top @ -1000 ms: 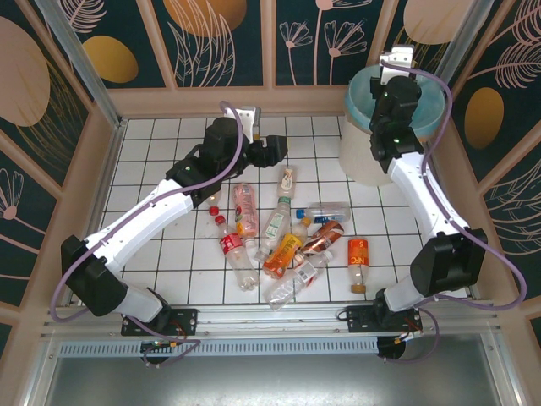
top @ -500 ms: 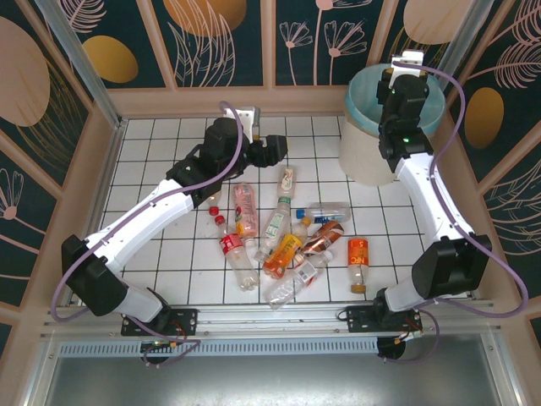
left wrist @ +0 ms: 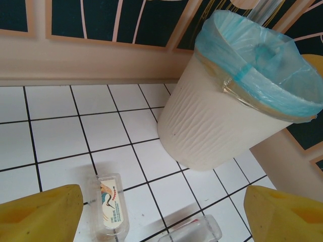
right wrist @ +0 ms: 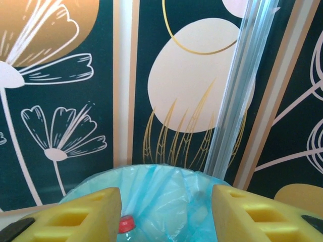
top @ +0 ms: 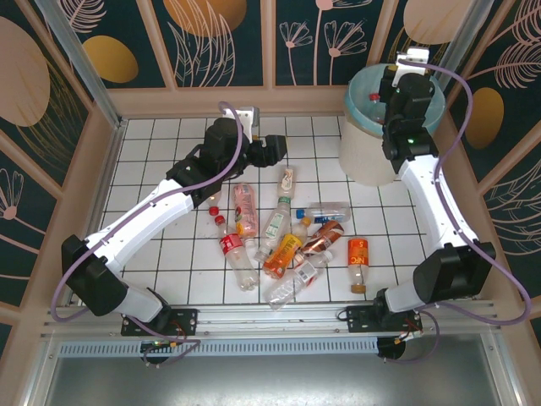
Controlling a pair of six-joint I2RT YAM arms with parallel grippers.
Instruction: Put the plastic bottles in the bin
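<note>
Plastic bottles [top: 287, 241]: strewn at centre.
Bin [top: 359, 148]: far right, red-capped bottle [right wrist: 126, 223] inside.
Right gripper [right wrist: 166, 212]: over bin, jaws parted, empty.
Left gripper [left wrist: 161, 214]: jaws wide, empty.

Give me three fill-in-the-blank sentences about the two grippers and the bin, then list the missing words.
1. The right gripper hangs above the ____.
2. The bottle lying inside the blue bag has a ____ cap.
3. The jaws of the left gripper stand ____, with nothing between them.
Missing words: bin; red; open.
</note>
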